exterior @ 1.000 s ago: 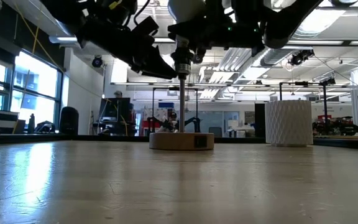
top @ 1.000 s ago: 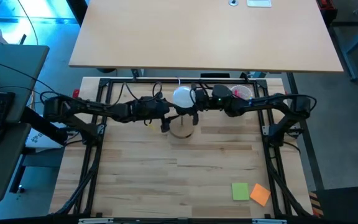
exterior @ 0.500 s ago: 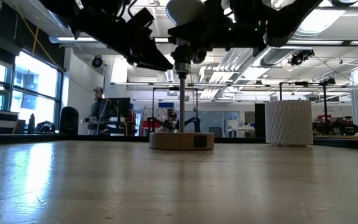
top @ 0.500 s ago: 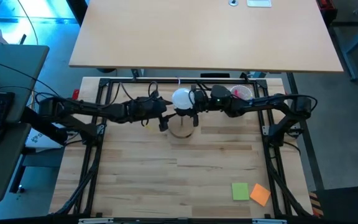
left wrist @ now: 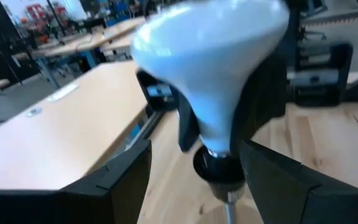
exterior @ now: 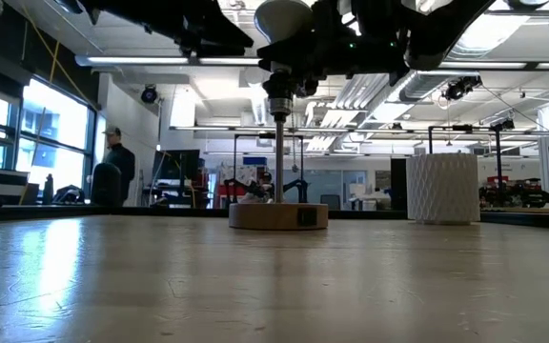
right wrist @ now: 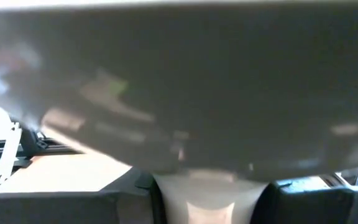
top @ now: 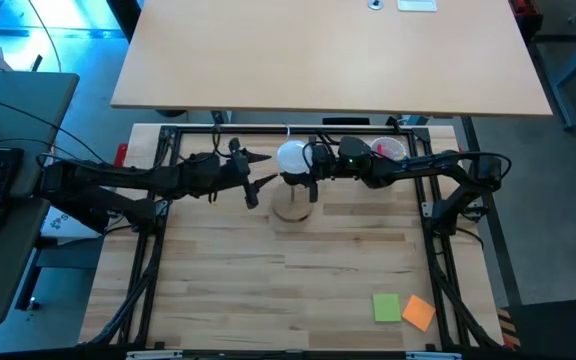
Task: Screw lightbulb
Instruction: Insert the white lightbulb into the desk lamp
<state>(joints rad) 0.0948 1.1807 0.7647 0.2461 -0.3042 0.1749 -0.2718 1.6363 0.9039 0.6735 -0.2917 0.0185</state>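
White frosted round-globe lightbulb sits w/ narrow base in black socket atop thin metal post of round wooden stand. Right gripper clamps bulb's neck. Left gripper just beside bulb, not touching, fingers spread wide, holding nothing.

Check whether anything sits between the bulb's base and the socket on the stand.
Nothing visible does. The right gripper holds the lightbulb with its base directly at the black socket atop the stand's post; the left gripper is open, off to the side.
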